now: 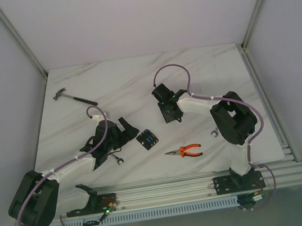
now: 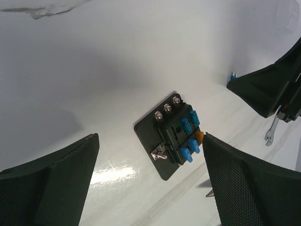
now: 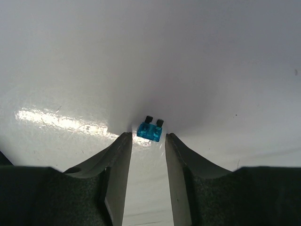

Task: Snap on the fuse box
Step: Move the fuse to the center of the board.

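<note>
Left tool spread wide; fuse box lies beyond fingertips.

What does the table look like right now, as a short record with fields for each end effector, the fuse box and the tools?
left end effector: open, both fingers short of the fuse box
right end effector: open, a loose blue fuse lying on the table just past it
fuse box: flat on the table, blue fuses seated
tools: pliers, hammer, both untouched
</note>
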You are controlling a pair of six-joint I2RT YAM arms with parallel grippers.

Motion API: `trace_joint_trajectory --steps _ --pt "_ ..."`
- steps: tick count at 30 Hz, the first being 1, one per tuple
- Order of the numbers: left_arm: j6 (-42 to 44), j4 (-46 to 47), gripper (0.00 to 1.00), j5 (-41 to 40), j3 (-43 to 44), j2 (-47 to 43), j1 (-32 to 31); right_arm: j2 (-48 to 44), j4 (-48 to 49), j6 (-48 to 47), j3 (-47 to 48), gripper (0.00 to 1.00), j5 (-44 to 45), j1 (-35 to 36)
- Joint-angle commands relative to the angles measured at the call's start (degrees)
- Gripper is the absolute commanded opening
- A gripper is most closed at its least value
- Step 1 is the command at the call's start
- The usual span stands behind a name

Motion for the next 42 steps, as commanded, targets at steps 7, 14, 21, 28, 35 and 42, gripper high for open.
trace_joint_trajectory --steps 7,14,21,28,35,42 --pt "0.9 1.3 1.0 0.6 0.7 0.6 0.3 6.0 -5.3 7.8 0.3 0.41 2.7 -0.2" --pt "0.8 1.4 1.0 0.8 0.7 0.9 0.3 6.8 -5.7 10.4 -0.2 0.38 2.9 -0.4" --pt "0.7 1.4 1.0 1.2 0.6 0.5 0.3 5.9 -7.2 11.1 -1.0 0.32 3.5 -0.4" --pt "0.6 1.5 1.0 1.5 0.7 0.6 0.3 5.2 -8.1 10.5 -1.7 0.28 5.3 -0.7" --pt "0.4 1.5 1.0 1.5 0.3 0.1 0.3 1.6 -8.1 7.8 -4.2 0.36 6.5 -3.5" --pt "0.3 1.6 1.0 1.6 0.4 0.3 0.3 -1.5 -7.3 5.5 -5.6 0.44 7.2 -5.1"
